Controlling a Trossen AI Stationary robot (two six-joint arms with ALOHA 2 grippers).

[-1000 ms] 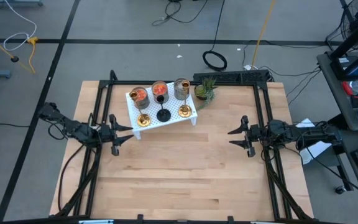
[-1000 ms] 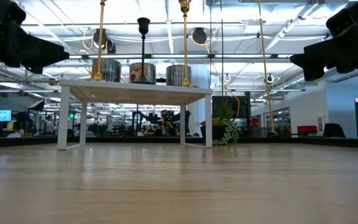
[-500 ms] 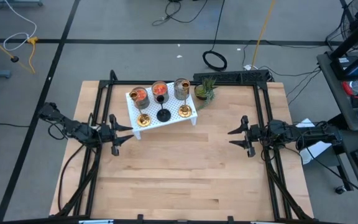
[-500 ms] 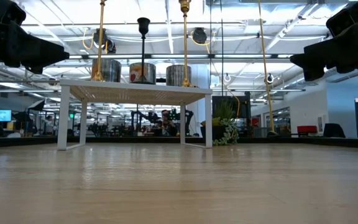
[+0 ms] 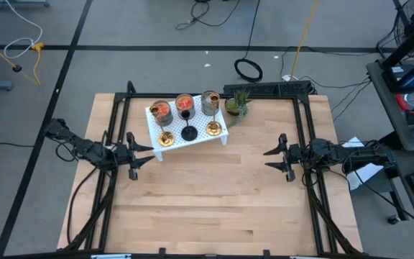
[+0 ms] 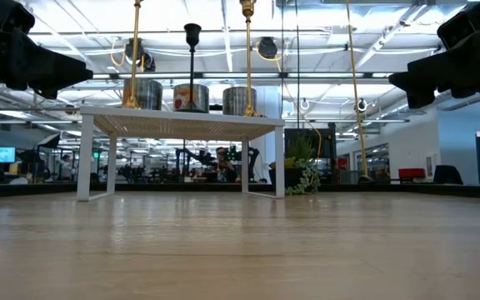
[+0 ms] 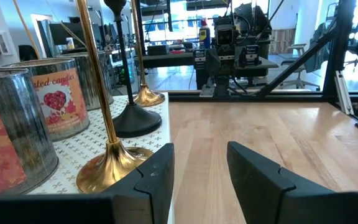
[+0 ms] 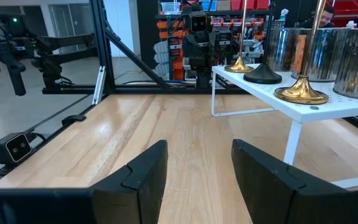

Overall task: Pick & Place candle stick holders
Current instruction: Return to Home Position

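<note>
On the white perforated rack [image 5: 192, 137] stand three metal candle tins at its far side: two orange ones [image 5: 162, 110] [image 5: 185, 104] and a greyish one [image 5: 210, 102]. In front stand a brass stemmed holder [image 5: 165, 137], a black stemmed holder [image 5: 189, 132] and a second brass one [image 5: 215, 128], each on its round base. My left gripper [image 5: 142, 153] is open and empty at the rack's left end. My right gripper [image 5: 273, 158] is open and empty right of the rack, well clear of it.
A small green potted plant [image 5: 237, 105] stands at the rack's far right corner. Black frame rails [image 5: 121, 115] run along the table's left, far and right sides. Bare wooden table [image 5: 214, 201] spreads between the grippers and toward the near edge.
</note>
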